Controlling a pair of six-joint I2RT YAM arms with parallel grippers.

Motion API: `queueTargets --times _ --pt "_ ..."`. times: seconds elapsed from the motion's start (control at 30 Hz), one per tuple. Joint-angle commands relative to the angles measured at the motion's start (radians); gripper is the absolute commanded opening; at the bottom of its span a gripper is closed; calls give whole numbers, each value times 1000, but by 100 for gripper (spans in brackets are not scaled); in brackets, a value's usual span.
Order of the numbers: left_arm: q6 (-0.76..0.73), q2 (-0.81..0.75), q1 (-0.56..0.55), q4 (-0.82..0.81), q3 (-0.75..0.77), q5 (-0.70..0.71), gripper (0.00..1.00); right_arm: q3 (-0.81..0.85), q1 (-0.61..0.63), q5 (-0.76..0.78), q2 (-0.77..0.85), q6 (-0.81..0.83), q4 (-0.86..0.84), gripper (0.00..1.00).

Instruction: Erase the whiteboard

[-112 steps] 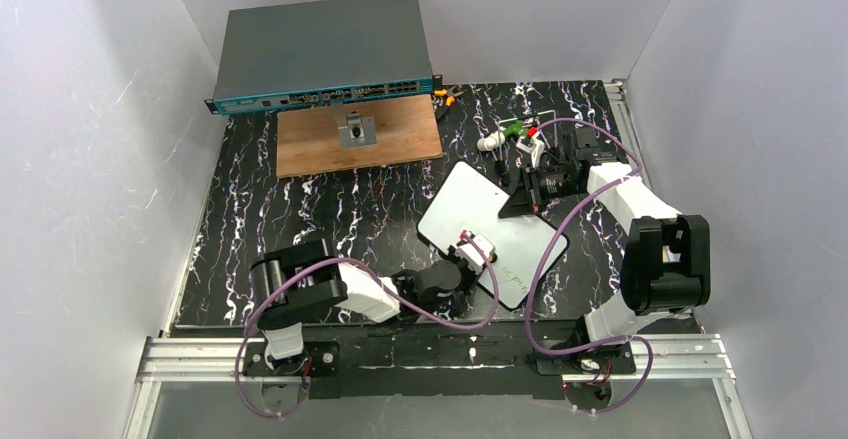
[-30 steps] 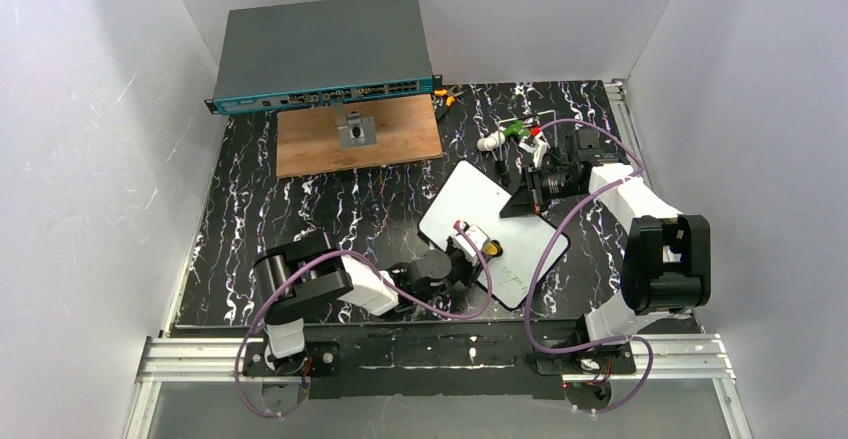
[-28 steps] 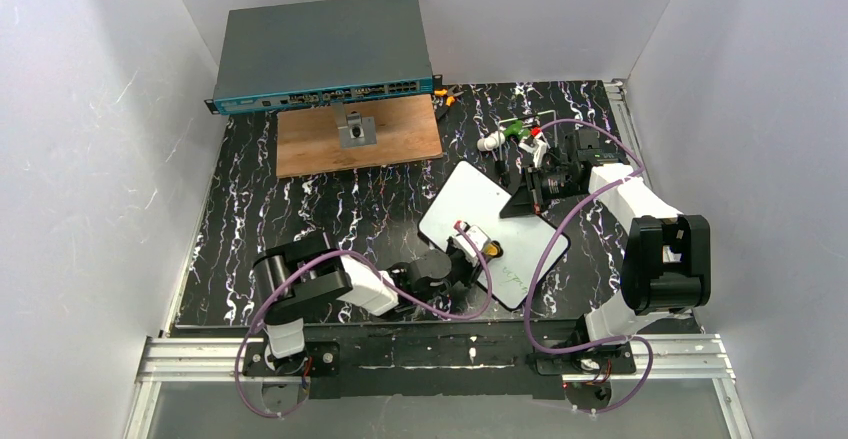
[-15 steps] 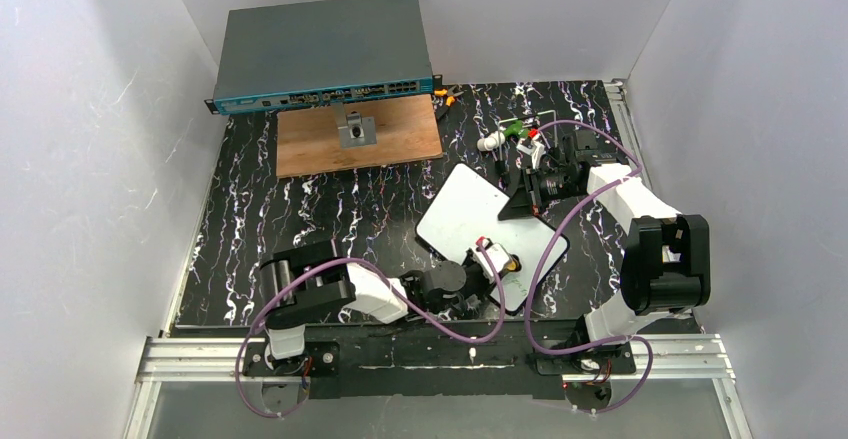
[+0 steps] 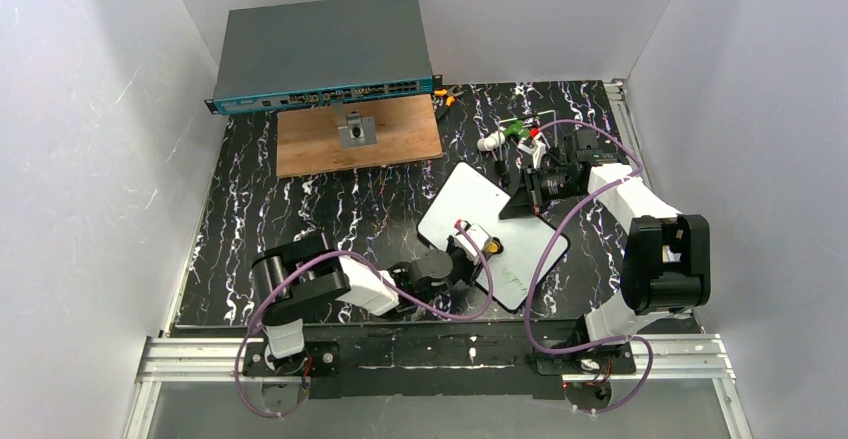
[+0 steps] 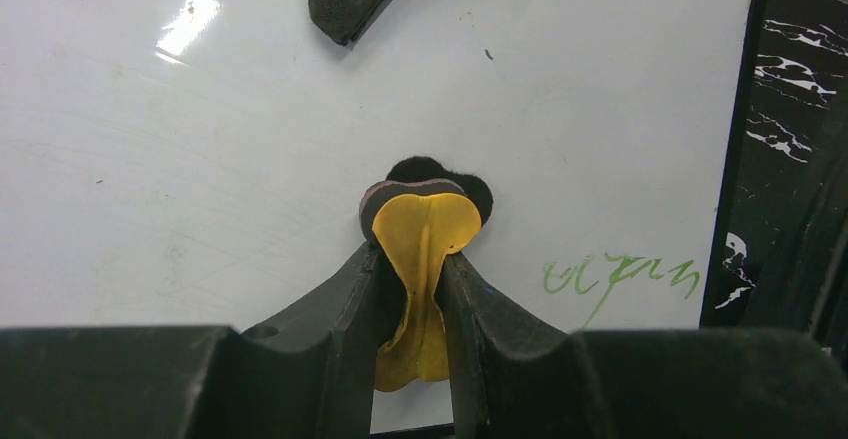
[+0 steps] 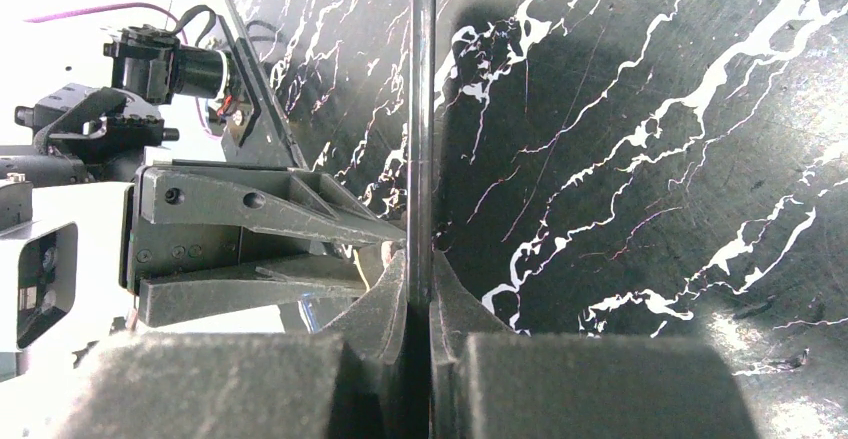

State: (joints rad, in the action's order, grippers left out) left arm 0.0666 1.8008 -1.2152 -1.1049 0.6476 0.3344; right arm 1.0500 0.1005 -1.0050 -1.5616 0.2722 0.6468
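The whiteboard (image 5: 462,201) lies tilted on the black marbled table, right of centre. My left gripper (image 5: 480,243) is shut on a yellow eraser (image 5: 491,247). In the left wrist view the eraser (image 6: 424,227) presses its black felt onto the whiteboard (image 6: 200,159), squeezed in my left gripper (image 6: 416,256). Green handwriting (image 6: 620,276) sits just right of it, near the board's edge. My right gripper (image 5: 522,198) is shut on the board's far right rim. The right wrist view shows that rim (image 7: 421,79) edge-on between the shut fingers (image 7: 421,284).
A grey network switch (image 5: 322,51) stands at the back left. In front of it lies a brown wooden board (image 5: 400,141) with a metal bracket (image 5: 356,131). Small items and markers (image 5: 505,135) lie behind the right gripper. White walls close in both sides.
Half a second ago the left gripper and eraser were nearer the board's near right corner. They are now back up toward the board's middle. The right gripper has held still.
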Motion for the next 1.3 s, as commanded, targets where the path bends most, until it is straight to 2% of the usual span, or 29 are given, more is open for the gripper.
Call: queueTargets --times 0.0,0.23,0.33,0.43,0.67,0.8,1.13,1.27 --pt "30 -22 -11 -17 2 -49 0 9 5 -96 3 -13 26 1" --pt "-1 15 -69 2 54 -75 0 8 5 -99 2 -11 28 1" --pt "-9 19 -68 -13 46 7 0 8 5 -101 2 -11 27 1" --pt "5 14 -33 -75 9 35 0 8 5 -103 1 -11 27 1" --pt "66 -48 51 -72 -53 24 0 9 5 -104 1 -11 28 1" --pt "63 -45 52 -79 -45 -52 0 8 5 -101 -1 -11 28 1" --pt "-37 31 -97 -22 66 -126 0 10 5 -104 1 -10 31 1" --pt "-36 54 -120 -2 82 -130 0 10 5 -104 5 -10 30 1"
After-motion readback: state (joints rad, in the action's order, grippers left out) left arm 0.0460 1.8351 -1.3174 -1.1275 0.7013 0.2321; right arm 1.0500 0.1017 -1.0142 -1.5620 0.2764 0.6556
